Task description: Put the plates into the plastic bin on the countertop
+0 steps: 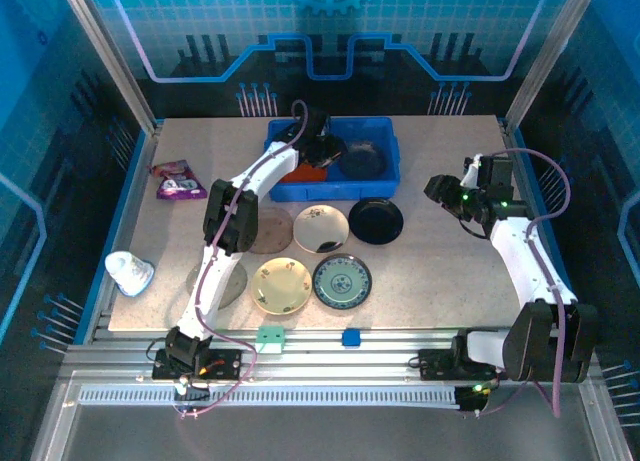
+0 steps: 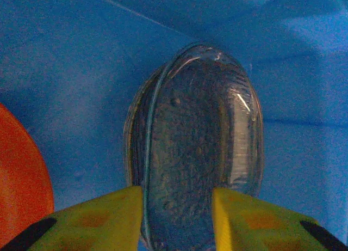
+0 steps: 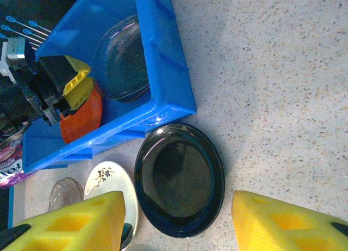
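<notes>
The blue plastic bin (image 1: pixel 386 141) stands at the back of the countertop (image 1: pixel 450 271). It holds an orange-red plate (image 1: pixel 312 173) and a smoky translucent plate (image 1: pixel 364 159). My left gripper (image 2: pixel 176 192) is down inside the bin, its jaws parted with the smoky plate (image 2: pixel 201 147) showing between them on the bin floor. My right gripper (image 3: pixel 178 207) hangs open to the right of a black plate (image 3: pixel 179 180), holding nothing. In front of the bin lie a brown plate (image 1: pixel 270 233), a white floral one (image 1: pixel 321 227), a cream floral one (image 1: pixel 281 285), a blue-green patterned one (image 1: pixel 342 281) and a grey translucent one (image 1: pixel 226 283).
A purple snack packet (image 1: pixel 178 179) lies at the left, and a white cup (image 1: pixel 130 273) sits near the left edge. A green block (image 1: pixel 270 334) and a blue block (image 1: pixel 351 337) rest on the front rail. The left arm reaches over the brown and grey plates.
</notes>
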